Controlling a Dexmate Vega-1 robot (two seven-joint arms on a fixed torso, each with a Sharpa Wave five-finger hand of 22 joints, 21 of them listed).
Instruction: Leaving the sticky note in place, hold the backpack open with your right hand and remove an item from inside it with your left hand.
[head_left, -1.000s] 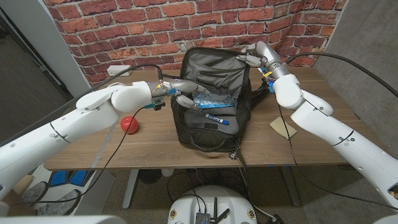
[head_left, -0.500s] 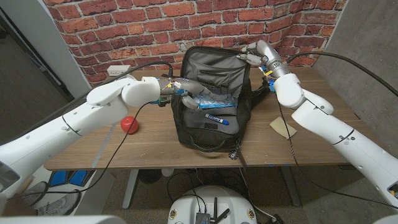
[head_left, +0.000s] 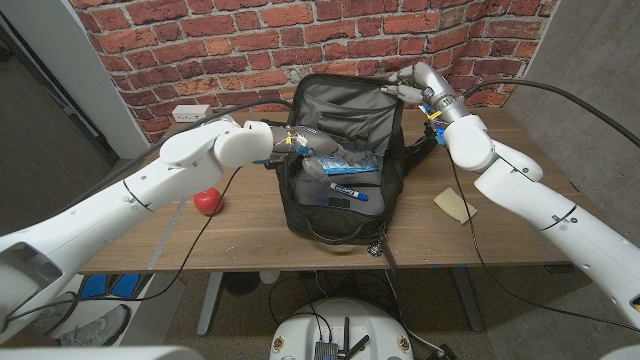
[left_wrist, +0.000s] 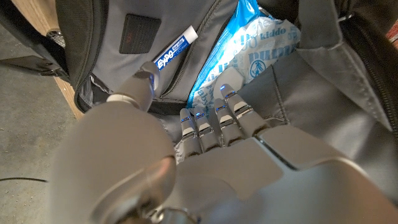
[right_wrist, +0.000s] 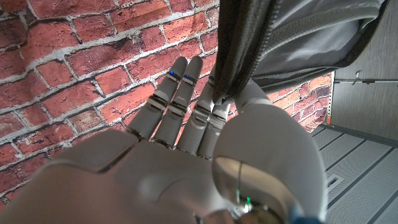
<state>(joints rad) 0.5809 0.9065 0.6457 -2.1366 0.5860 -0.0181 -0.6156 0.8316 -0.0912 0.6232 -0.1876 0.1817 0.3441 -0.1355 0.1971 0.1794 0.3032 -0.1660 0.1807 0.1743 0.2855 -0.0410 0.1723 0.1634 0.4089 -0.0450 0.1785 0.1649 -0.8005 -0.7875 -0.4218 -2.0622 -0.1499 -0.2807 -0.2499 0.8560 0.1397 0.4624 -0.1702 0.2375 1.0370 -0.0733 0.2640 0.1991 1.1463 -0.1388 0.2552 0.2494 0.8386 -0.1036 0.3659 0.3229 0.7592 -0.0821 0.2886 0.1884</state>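
The black backpack (head_left: 335, 215) stands open in the middle of the table, its grey-lined flap (head_left: 345, 105) raised. My right hand (head_left: 408, 86) pinches the flap's top edge (right_wrist: 239, 56) between thumb and fingers (right_wrist: 186, 102) and holds it up. My left hand (head_left: 315, 150) reaches into the opening with fingers (left_wrist: 221, 115) stretched and close together, holding nothing; the fingertips lie at the edge of a blue-and-white packet (left_wrist: 261, 53). A blue-labelled marker (left_wrist: 174, 50) lies beside the packet, seen also as the marker (head_left: 345, 190) in the head view. The pale sticky note (head_left: 455, 207) lies on the table right of the bag.
A red rounded object (head_left: 206, 200) sits on the table left of the backpack, under my left arm. A white power strip (head_left: 190, 113) lies at the back left by the brick wall. Cables run across the table on both sides.
My left hand has moved right and deeper into the backpack's opening, over the blue packet. My right hand has kept its hold on the raised flap.
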